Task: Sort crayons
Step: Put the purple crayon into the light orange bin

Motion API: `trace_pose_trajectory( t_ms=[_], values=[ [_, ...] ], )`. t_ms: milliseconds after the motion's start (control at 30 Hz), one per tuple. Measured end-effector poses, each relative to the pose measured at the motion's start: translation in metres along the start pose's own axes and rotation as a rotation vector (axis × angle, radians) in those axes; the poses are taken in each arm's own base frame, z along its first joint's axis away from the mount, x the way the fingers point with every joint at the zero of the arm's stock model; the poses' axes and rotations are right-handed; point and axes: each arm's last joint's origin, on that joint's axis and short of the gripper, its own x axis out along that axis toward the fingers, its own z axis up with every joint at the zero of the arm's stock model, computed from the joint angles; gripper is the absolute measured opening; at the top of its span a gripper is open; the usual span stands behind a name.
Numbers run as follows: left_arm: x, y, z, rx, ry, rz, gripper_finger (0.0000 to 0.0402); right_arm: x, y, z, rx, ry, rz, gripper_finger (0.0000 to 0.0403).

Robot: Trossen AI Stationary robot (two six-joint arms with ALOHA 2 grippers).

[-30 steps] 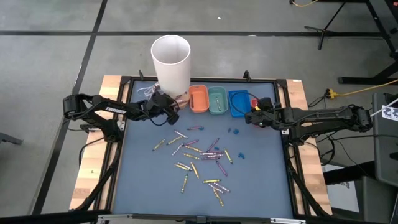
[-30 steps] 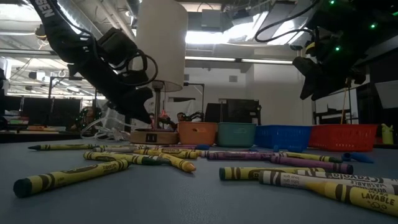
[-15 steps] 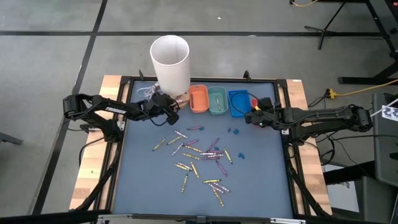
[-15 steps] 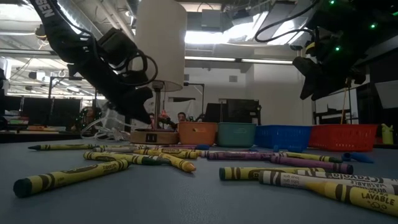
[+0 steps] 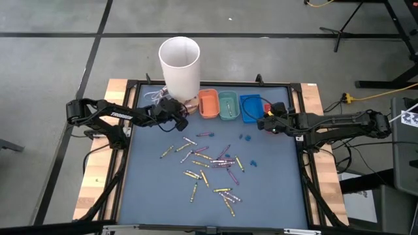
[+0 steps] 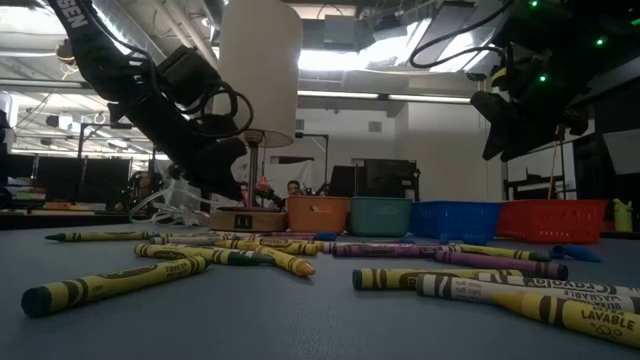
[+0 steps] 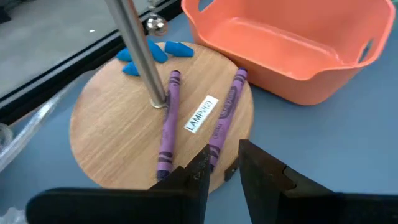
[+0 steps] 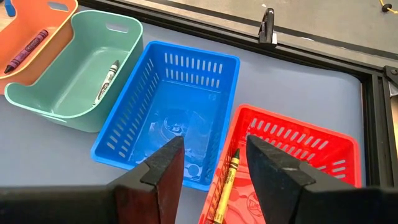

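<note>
High view: nothing has shifted over the last second, so you are at a pause, not mid-transfer. Your left gripper (image 5: 177,112) sits by the white lamp shade, your right gripper (image 5: 268,122) beside the blue tray (image 5: 249,108), and the loose crayons (image 5: 210,162) lie scattered well in front of both, most of the sorting undone.

Low view: both arms hang clear of the table, and you see crayon labels close up, yellow ones (image 6: 180,262) nearest, but not what the trays hold.

Left wrist view: your left fingers (image 7: 198,180) stand partly apart with nothing between them. Just ahead, 2 purple crayons (image 7: 168,121) lie on a round wooden base (image 7: 115,124) around a metal post, next to the orange tray (image 7: 292,46); no other view shows this.

Right wrist view: your right fingers (image 8: 163,163) are partly open and empty. Below them 1 yellow crayon (image 8: 226,183) rests in the red tray (image 8: 292,149); farther out, a white one lies in the teal tray (image 8: 74,68).
</note>
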Motion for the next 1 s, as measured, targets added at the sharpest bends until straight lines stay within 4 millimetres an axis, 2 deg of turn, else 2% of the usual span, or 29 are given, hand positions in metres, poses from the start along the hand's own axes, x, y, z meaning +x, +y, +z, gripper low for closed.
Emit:
trace_pose_trajectory(
  t_ms=[333,600,700,1000],
  values=[
    [0.0000,0.0002,0.0001,-0.001,-0.002,0.009,0.0074,0.0000,0.0001,-0.0001,0.000,0.002,0.002,0.0172],
    [0.0000,0.0001,0.0003,-0.027,-0.004,0.006,0.0150,0.0000,0.0000,-0.0001,0.000,0.002,0.001,0.0172],
    [0.0000,-0.0001,0.0010,-0.030,-0.011,0.003,0.0167,0.0000,0.0000,0.0000,0.000,0.001,0.001,0.0172],
    [-0.0021,-0.0061,0.0001,0.038,-0.015,-0.018,0.0164,0.0000,0.0000,0.0000,0.000,-0.001,-0.001,0.0172]
  ],
)
